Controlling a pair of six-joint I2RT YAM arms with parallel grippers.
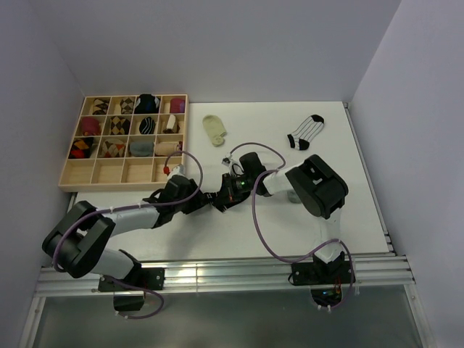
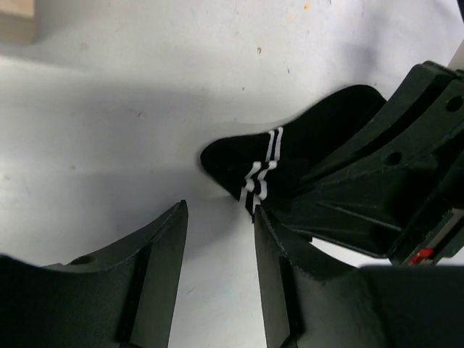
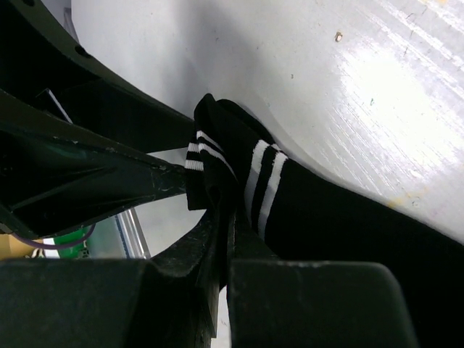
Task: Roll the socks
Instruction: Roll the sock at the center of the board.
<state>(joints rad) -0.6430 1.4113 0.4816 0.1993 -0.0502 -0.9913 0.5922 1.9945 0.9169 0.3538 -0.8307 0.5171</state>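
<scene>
Seen from above, the black sock (image 2: 308,141) was hidden beneath the two grippers, which met near the middle of the white table (image 1: 217,239). Only that view showed the cream sock (image 1: 214,130) and the white striped sock (image 1: 306,132) lying flat and well apart farther back. It also showed the wooden tray (image 1: 72,181) holding rolled socks (image 1: 148,104) at the far left. The wrist cameras showed the black sock, with white bands, on the table. The right gripper (image 3: 221,239) was clenched on its bunched fabric. The left gripper (image 2: 217,268) stood parted and empty, one finger at the banded edge. The left arm stretched low toward the right. The right arm folded over and reached left.
</scene>
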